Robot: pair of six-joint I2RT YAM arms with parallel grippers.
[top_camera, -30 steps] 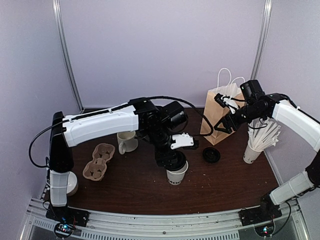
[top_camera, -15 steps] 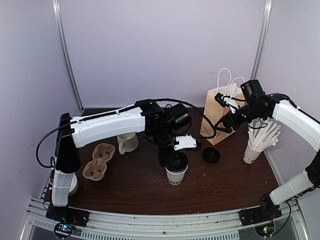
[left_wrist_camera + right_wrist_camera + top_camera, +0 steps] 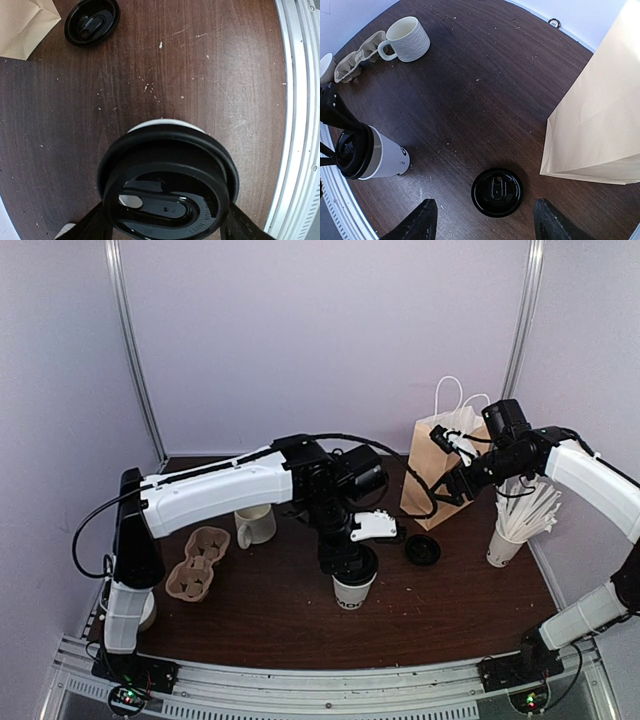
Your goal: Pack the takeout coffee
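The takeout coffee stands upright on the dark wooden table, near the middle of the front edge, and dark printed letters show on its white side. Its black lid sits on top, and in the left wrist view only a thin arc of the white cup shows past the lid's far edge. The left tool reaches straight down over the cup. Its two dark fingers lie against the rim of the lid, one on each side, so the tool is closed around the capped top of the cup. The brown paper bag, with white handles, stands upright at the back right of the table, well apart from the cup, and the cup is not in it. A second, loose black lid lies flat on the table between the cup and the bag, just in front of the bag's base. The right tool hangs in the air just beside the bag and above that loose lid. Its fingers are spread wide and nothing is between them. On the left of the table, a cream ceramic mug stands near a brown pulp cup carrier. At the right edge stands a white cup of straws.
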